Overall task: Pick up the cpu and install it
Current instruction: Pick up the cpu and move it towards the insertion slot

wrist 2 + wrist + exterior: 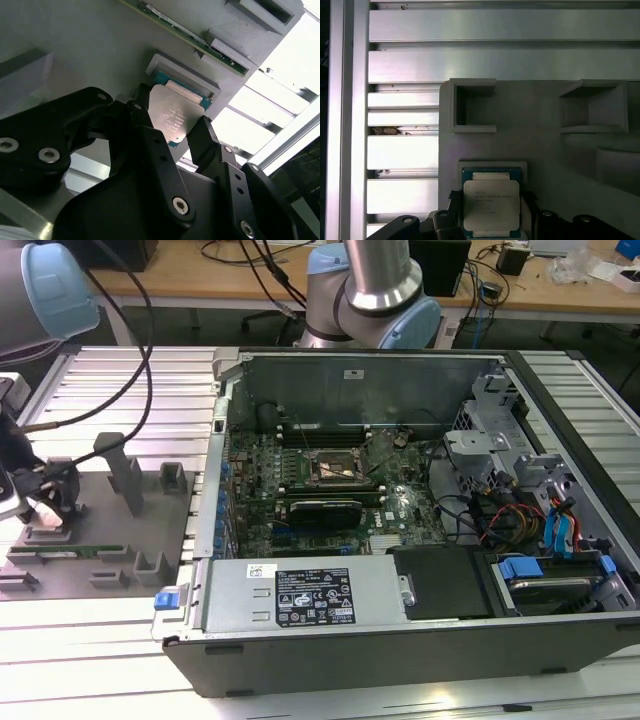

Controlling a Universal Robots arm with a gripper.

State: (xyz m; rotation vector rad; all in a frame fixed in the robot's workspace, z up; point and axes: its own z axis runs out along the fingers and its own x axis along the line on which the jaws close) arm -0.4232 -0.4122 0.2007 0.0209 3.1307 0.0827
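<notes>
Arm: the silver robot arm with pale blue joints (375,285) comes in from the far edge, and its black two-fingered gripper (45,515) is at the exterior view's left, low over the tray.
Claw: clenched on the cpu. In both wrist views the black fingers (150,135) press against two opposite edges of the chip, with no gap showing on either side.
Cpu: the small flat square chip with a silvery metal top and a teal-green rim (491,205) lies flat in a pale shallow square seat (492,164) and has not been lifted out of it (the second wrist view shows it at a slant (170,112)).
Tray: the seat belongs to a grey moulded fixture tray (150,505) that rests on the slatted aluminium table (100,660).
Memory: a long thin green memory stick (65,552) lies in its own slot on the tray, just beside the cpu's seat.
Case: an open black computer case (330,665) stands to the exterior view's right of the tray.
Socket: a dark square metal-framed socket (340,469) sits on the green motherboard (300,455) inside the case, well apart from the gripper.
</notes>
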